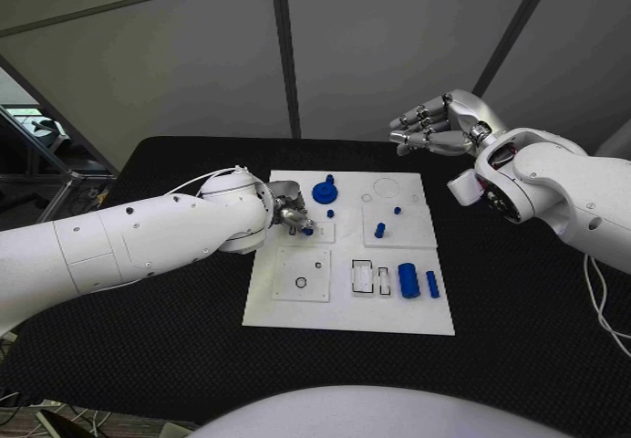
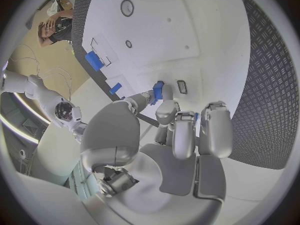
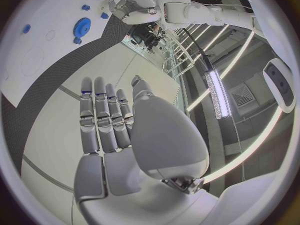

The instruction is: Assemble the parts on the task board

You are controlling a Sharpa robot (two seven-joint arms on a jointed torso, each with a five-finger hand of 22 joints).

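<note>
- Head view: the white task board (image 1: 345, 310) lies in the middle of the black bench (image 1: 526, 319), long side running away from the robot.
- Left hand (image 1: 292, 217) sits over the board's left edge, about halfway along. Fingers curled together, thumb and a fingertip pinching a small blue part (image 1: 308, 231) above the board surface.
- Left wrist view confirms it: the fingertips (image 2: 164, 107) close on the same blue part (image 2: 157, 92), over the white plate, next to a small dark-outlined slot (image 2: 182, 87).
- Right hand (image 1: 435, 123) is raised beyond the board's far right corner, over the far edge of the bench, well apart from every part. Right wrist view: its fingers (image 3: 103, 112) are straight, side by side, palm flat, nothing in it.
- Blue gear (image 1: 325, 192) stands near the board's far edge, left of centre; a short peg (image 1: 330, 213) just beside it on the near side.
- Two more small pegs (image 1: 380, 230) near the board's middle, on the right inset plate.
- Blue cylinder (image 1: 408, 279) and a thinner blue bar (image 1: 433, 284) lie side by side near the board's right edge, toward the near end, beside two rectangular recesses (image 1: 362, 276).
- Round outline (image 1: 387, 188) near the far right corner of the board.
</note>
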